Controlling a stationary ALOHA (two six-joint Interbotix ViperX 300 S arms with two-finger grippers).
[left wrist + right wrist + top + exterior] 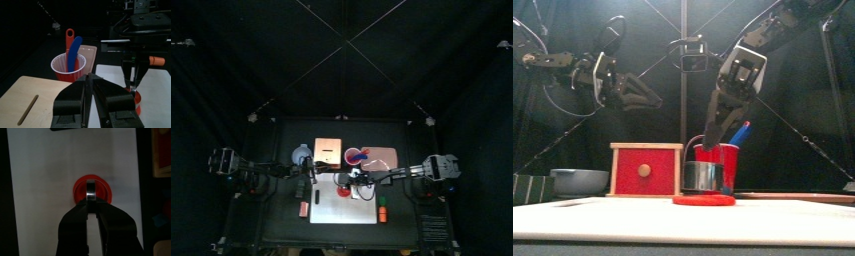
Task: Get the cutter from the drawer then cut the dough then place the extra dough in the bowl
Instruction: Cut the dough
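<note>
A flat red dough disc (704, 200) lies on the white cutting board (338, 210). The round metal cutter (704, 177) stands upright on the dough, and my right gripper (711, 148) comes down from above, shut on its top. In the right wrist view the cutter (90, 190) shows edge-on between the jaws, with the dough (80, 187) around it. My left gripper (604, 85) hangs raised at the left with its jaws together on nothing. The blue-grey bowl (577, 181) sits at the far left.
The wooden box (645, 170) with its red drawer front stands behind the board. A red cup (69, 67) holding a blue and a red knife is beside it. The pink tray (385, 155) lies at the back right. A small orange thing (157, 61) lies past the board.
</note>
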